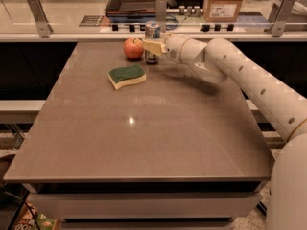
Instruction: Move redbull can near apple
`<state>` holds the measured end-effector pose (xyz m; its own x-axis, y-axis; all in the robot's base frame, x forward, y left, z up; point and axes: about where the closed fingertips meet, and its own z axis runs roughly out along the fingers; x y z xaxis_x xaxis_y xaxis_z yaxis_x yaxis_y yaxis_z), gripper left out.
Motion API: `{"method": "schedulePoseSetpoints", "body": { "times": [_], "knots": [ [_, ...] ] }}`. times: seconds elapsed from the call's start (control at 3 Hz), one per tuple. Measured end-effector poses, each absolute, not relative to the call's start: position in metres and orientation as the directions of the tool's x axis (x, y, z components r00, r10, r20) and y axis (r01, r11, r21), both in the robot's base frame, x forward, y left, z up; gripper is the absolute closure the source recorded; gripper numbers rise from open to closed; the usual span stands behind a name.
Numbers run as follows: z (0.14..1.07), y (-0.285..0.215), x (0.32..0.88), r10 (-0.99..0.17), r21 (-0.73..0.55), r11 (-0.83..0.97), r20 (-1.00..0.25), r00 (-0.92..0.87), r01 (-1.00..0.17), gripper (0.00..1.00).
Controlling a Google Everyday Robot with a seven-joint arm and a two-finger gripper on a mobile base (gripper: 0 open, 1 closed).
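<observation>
Can (152,31) upright near far edge of table (144,147), just right of apple (134,48) and close beside it (touching or not, cannot tell). Gripper (149,46) at can's mid-height, reaching in from right, one pale part crossing can's front and ending just short of apple; whether clamped on can or only set around it, cannot tell. White arm (240,75) stretched from lower right corner across table's right side. Sponge (126,75), green on top and yellow beneath, flat on table nearer the camera than apple, apart from both apple and can. Behind table, rail with metal brackets, then dark tray (134,1) and cardboard box (224,1) on counter beyond.
</observation>
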<state>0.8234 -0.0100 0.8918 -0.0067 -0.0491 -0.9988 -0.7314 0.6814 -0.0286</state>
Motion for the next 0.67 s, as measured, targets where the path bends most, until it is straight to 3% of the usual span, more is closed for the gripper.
{"method": "schedulePoseSetpoints", "body": {
  "times": [0.67],
  "knots": [
    [0.8916,-0.0037,0.823,-0.048,-0.027,0.675,-0.999,-0.007,-0.737,0.12]
  ]
}}
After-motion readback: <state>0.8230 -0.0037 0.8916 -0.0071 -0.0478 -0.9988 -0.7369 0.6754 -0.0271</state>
